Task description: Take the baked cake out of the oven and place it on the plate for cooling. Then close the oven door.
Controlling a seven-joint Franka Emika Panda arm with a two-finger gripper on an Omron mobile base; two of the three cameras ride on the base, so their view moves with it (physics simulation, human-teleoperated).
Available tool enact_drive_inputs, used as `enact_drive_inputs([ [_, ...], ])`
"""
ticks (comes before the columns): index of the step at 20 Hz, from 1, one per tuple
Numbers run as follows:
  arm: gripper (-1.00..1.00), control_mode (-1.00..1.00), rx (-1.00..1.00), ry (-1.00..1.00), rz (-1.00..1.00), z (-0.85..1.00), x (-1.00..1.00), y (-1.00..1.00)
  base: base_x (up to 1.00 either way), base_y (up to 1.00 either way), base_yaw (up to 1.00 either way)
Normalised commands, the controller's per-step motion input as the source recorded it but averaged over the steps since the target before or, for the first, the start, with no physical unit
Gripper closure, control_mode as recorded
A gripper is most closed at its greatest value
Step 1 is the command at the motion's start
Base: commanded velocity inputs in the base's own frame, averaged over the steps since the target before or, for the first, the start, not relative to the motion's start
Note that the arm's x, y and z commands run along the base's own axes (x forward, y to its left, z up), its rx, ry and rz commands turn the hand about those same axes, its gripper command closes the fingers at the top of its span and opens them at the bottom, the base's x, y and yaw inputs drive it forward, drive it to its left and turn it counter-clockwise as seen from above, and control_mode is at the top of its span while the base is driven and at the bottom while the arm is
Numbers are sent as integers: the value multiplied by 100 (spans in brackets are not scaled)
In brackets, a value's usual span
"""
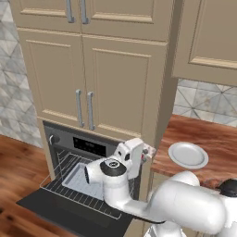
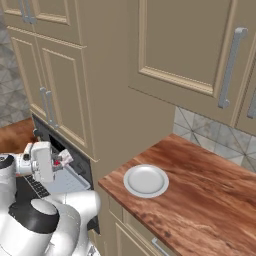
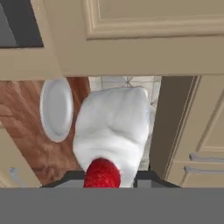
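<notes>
My gripper [image 1: 148, 153] is shut on the baked cake [image 3: 114, 124], a white piece with a red dot, and holds it in the air in front of the oven's [image 1: 90, 147] right edge. In the right base view the gripper [image 2: 63, 160] and the cake [image 2: 65, 158] hang left of the counter. The oven door [image 1: 55, 209] lies folded down and open, with the wire rack [image 1: 69, 194] pulled out over it. The round white plate [image 1: 188, 154] sits bare on the wooden counter to the right, also seen as the plate [image 2: 145, 180] and the plate [image 3: 56, 109].
A grey baking tray [image 1: 78, 179] rests on the rack. Beige cabinet doors [image 1: 88, 78] rise above the oven, and a tall cabinet side panel [image 2: 112, 90] stands between the oven and the wooden counter [image 2: 210, 200]. Upper cabinets [image 2: 200, 45] hang over the counter.
</notes>
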Motion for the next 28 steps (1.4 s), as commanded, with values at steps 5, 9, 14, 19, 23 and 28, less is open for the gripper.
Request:
enact_drive_inputs([
  [5, 100, -100, 30, -31, -26, 68, -11, -51, 0, 0, 0],
  [9, 100, -100, 33, -20, -20, 41, -20, -63, 0, 0, 0],
  [14, 100, -100, 33, -15, -10, 6, -6, -53, 0, 0, 0],
  [19, 100, -100, 33, -8, -1, 0, 0, -41, 0, 0, 0],
  [23, 100, -100, 33, -5, 0, 0, 5, -31, 0, 0, 0],
  [28, 100, -100, 31, -4, 6, -1, 15, -32, 0, 0, 0],
])
